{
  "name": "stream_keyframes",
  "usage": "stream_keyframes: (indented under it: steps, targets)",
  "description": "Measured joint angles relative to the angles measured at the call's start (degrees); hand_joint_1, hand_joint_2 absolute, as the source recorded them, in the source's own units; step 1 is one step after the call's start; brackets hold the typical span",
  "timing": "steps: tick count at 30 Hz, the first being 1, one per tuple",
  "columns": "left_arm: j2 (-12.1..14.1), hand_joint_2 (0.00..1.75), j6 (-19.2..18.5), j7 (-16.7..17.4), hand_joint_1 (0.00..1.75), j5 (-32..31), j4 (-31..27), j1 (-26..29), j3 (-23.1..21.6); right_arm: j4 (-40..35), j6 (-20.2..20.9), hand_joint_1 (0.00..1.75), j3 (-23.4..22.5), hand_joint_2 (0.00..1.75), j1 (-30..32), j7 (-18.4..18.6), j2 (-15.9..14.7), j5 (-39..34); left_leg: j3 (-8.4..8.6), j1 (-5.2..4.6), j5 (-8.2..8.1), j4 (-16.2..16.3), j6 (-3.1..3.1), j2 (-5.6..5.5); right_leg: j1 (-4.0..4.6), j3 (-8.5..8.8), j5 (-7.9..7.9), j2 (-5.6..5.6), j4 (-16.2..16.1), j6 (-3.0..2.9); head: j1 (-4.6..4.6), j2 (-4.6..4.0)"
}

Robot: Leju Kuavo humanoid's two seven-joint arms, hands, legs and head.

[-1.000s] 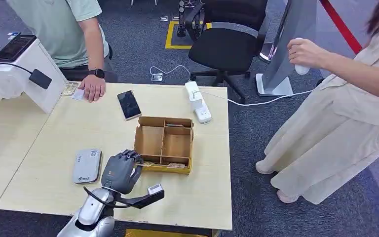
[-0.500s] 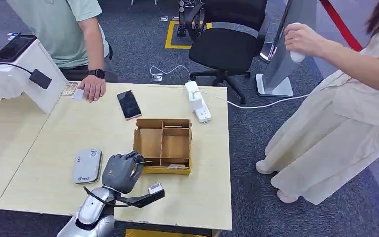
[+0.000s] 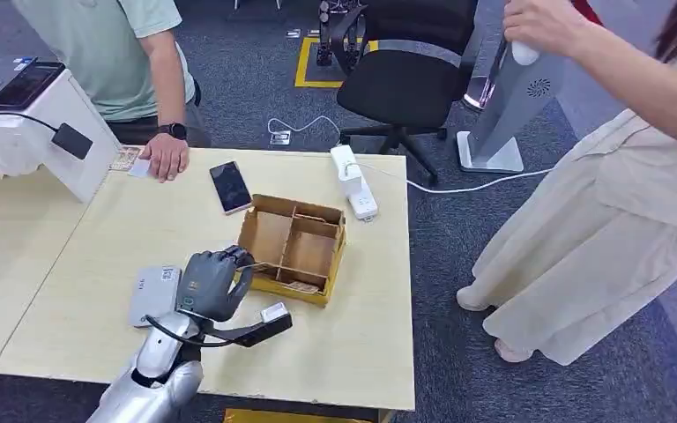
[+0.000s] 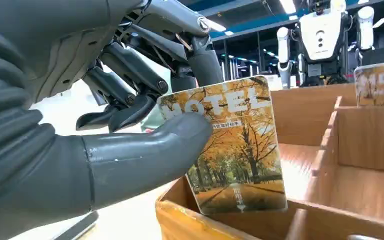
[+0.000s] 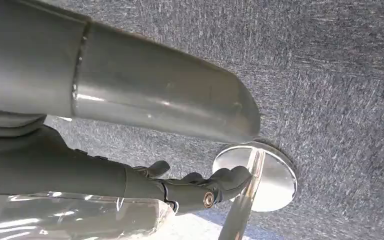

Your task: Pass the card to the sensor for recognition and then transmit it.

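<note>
Since the earlier frames the box [image 3: 294,248] has tilted and turned on the table [image 3: 70,256]. At its near-left corner the left hand [image 3: 212,284] pinches the card [image 4: 230,145], an autumn avenue print lettered "HOTEL", upright. The right hand [image 5: 200,192] hangs, fingers curled, holding nothing.
</note>
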Motion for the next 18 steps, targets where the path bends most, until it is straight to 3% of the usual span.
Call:
stream_keyframes:
  steps: [18]
  targets:
    - [3.1, 1.75, 0.4, -1.1, 1.75, 9.8, -4.3, -8.3, 7.4, 0.5, -0.2, 0.0, 0.9, 0.0, 0.5, 1.2, -0.4, 0.8, 0.0, 0.0, 0.03, 0.0, -0.02, 0.0, 0.0, 0.0, 0.01, 0.01, 0.0, 0.01, 0.0, 0.02]
